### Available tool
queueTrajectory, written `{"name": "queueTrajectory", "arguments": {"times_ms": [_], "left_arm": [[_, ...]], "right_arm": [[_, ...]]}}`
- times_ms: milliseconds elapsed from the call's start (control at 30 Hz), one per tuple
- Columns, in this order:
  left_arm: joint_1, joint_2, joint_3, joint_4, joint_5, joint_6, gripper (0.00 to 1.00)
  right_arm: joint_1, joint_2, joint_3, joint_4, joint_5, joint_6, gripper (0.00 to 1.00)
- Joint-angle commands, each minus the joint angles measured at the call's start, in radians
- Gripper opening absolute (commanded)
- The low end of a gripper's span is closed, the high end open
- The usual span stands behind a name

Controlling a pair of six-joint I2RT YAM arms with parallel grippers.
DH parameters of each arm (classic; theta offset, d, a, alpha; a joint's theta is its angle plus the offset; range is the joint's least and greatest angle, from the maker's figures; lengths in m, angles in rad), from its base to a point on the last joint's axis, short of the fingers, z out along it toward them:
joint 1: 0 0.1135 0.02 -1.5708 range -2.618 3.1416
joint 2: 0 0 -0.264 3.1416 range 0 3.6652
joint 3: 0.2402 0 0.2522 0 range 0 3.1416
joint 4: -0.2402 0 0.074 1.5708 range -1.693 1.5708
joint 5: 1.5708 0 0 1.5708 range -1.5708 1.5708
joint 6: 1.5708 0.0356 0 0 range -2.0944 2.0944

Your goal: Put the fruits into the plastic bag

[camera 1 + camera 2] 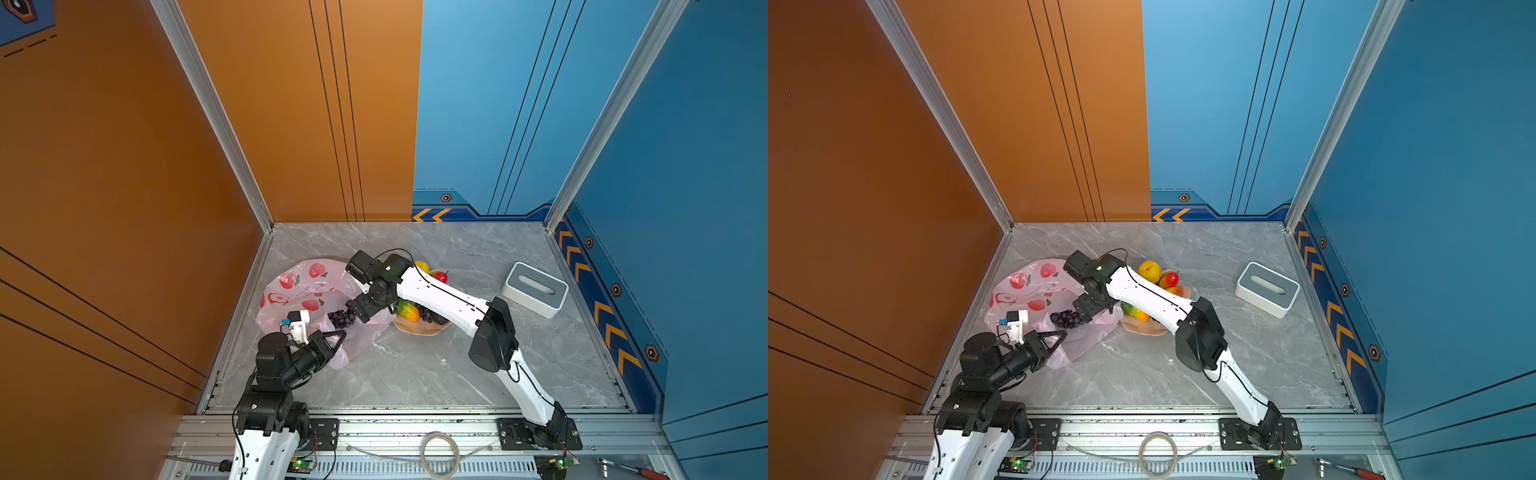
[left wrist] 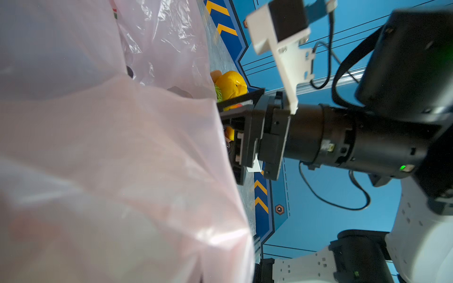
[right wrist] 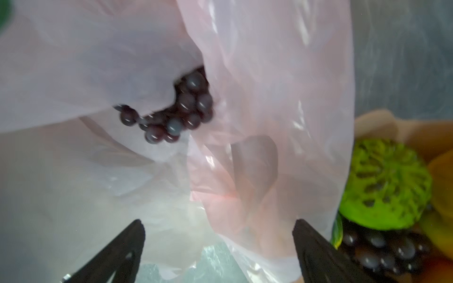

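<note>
- The plastic bag (image 1: 299,291) lay crumpled on the left of the marble table (image 1: 415,374), touching the peach bowl (image 1: 419,329).
- Both top views showed a grape bunch (image 1: 341,318) at the bag's mouth. Only the right wrist view showed the grape bunch (image 3: 176,110) partly tucked under a fold of film.
- The right gripper (image 3: 218,222) hung over the bag's mouth, jaws spread wide and holding nothing.
- The left gripper (image 1: 341,333) was clenched on the bag's near edge. Its wrist view was mostly pink film, which hid the fingers.
- In the bowl, a top view showed the lemon (image 1: 1149,271) and a red-yellow fruit (image 1: 1169,278).
- The right wrist view alone showed the bumpy green ball (image 3: 384,183) touching a second grape bunch (image 3: 382,247).
- A white-grey box (image 1: 534,289) sat well apart on the right.
</note>
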Motion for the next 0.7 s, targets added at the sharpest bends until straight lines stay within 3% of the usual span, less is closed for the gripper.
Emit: {"name": "queueTrajectory", "arguments": {"times_ms": [0, 167, 367, 467, 667], "left_arm": [[0.006, 0.007, 0.024, 0.019, -0.018, 0.011, 0.00], [0.003, -0.003, 0.037, 0.002, -0.023, 0.019, 0.00], [0.002, -0.009, 0.051, -0.009, -0.025, 0.023, 0.00], [0.002, -0.008, 0.056, -0.010, -0.027, 0.022, 0.00], [0.002, -0.011, 0.063, -0.017, -0.028, 0.023, 0.00]], "right_arm": [[0.026, -0.256, -0.255, 0.269, 0.065, 0.264, 0.96], [0.001, -0.436, -0.577, 0.596, -0.002, 0.560, 0.95], [-0.013, -0.492, -0.754, 0.806, -0.081, 0.846, 0.93], [0.021, -0.522, -0.871, 0.947, -0.052, 0.986, 0.92], [0.084, -0.535, -0.946, 1.045, 0.038, 1.113, 0.91]]}}
